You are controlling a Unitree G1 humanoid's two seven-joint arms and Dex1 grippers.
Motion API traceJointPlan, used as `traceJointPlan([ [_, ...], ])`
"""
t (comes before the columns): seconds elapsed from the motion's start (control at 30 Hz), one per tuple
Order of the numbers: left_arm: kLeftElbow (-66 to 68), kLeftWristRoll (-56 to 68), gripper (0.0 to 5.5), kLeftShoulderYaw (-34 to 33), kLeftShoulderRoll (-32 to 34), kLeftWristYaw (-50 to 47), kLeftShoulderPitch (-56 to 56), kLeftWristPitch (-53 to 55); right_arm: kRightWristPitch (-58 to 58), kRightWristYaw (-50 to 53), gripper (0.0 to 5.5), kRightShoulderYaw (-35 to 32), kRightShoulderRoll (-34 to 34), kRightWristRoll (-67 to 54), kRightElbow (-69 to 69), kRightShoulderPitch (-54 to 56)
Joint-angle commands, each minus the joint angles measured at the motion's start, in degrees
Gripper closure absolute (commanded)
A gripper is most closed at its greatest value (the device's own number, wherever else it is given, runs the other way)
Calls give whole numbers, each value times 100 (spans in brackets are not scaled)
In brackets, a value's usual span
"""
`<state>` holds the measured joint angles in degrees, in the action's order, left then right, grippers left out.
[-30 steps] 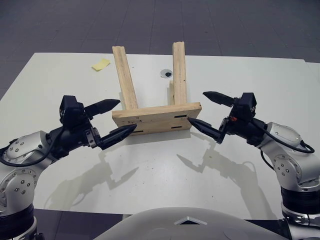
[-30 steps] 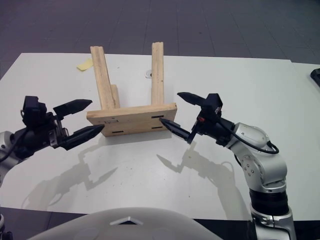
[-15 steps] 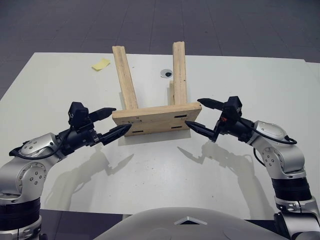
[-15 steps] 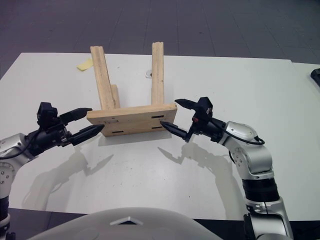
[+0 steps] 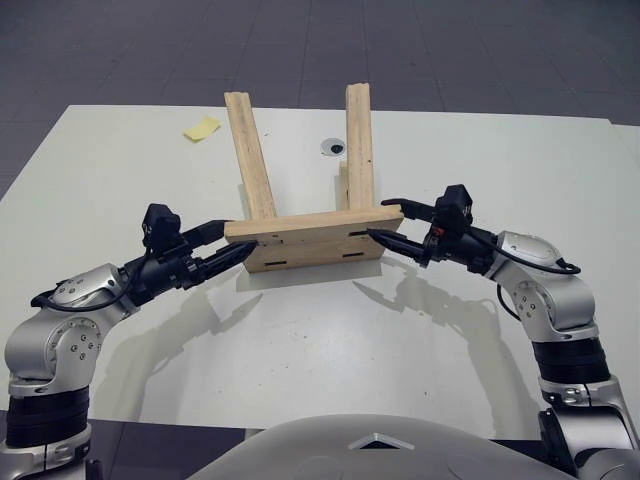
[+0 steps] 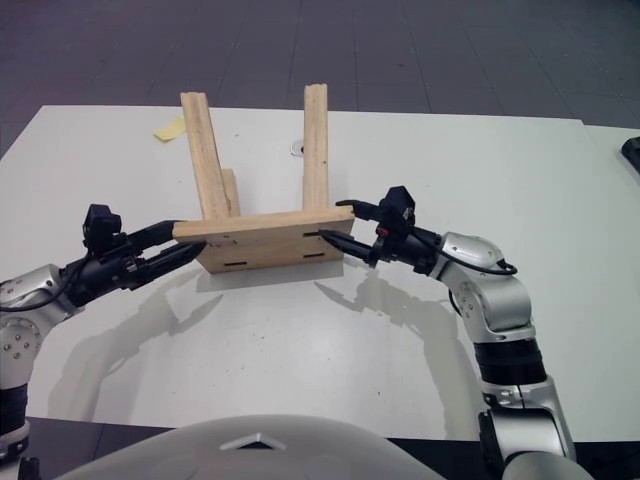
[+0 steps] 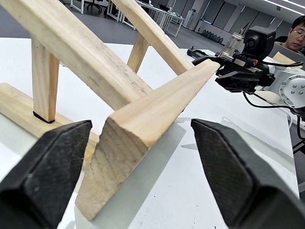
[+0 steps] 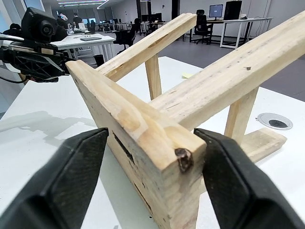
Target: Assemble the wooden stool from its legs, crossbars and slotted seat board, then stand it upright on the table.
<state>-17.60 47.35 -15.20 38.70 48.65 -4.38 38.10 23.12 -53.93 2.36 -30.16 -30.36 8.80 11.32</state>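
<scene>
wrist cams: l gripper [image 7: 141,123], r gripper [image 8: 152,132] gape astride seat board [image 5: 315,240] ends.

One stool, two grippers, one bench

A single wooden stool [image 6: 265,240] lies on the one white bench [image 5: 500,160]. It counts one slotted seat board [image 5: 313,240], four legs [image 5: 250,150] [image 5: 358,140] and, in the right wrist view, two short crossbars [image 8: 153,76] [image 8: 239,117]. There are two grippers, the left gripper [image 5: 240,236] and the right gripper [image 5: 377,218]. Farther back lie one yellow sticky note [image 5: 202,128] and one round grommet [image 5: 332,147].
</scene>
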Motion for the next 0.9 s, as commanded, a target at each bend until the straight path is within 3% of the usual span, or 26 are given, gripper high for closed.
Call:
traceJointPlan([
  [0.03,150,-84,264,71,17,96,149,-23,44,-130,295,4,-86,39,-63,97],
  [0.23,256,-121,283,120,41,228,257,11,419,-226,305,-41,-150,-229,107,8],
  [0.37,11,294,283,97,313,658,381,357,1582,-96,309,-238,-400,-946,711,101],
  [0.47,-201,1374,286,-161,676,946,916,1167,3286,208,312,-532,-799,-2231,1383,428],
  [0.6,-28,3144,302,-277,1203,796,2169,2440,4980,1206,321,-759,-1454,-5038,1510,1622],
  [0.73,541,4261,311,199,1263,-268,3583,3246,4452,2821,332,44,-2108,-7821,798,2687],
  [0.9,1003,4577,315,616,842,-1373,4454,3628,4174,3803,345,153,-1652,-8264,364,3070],
])
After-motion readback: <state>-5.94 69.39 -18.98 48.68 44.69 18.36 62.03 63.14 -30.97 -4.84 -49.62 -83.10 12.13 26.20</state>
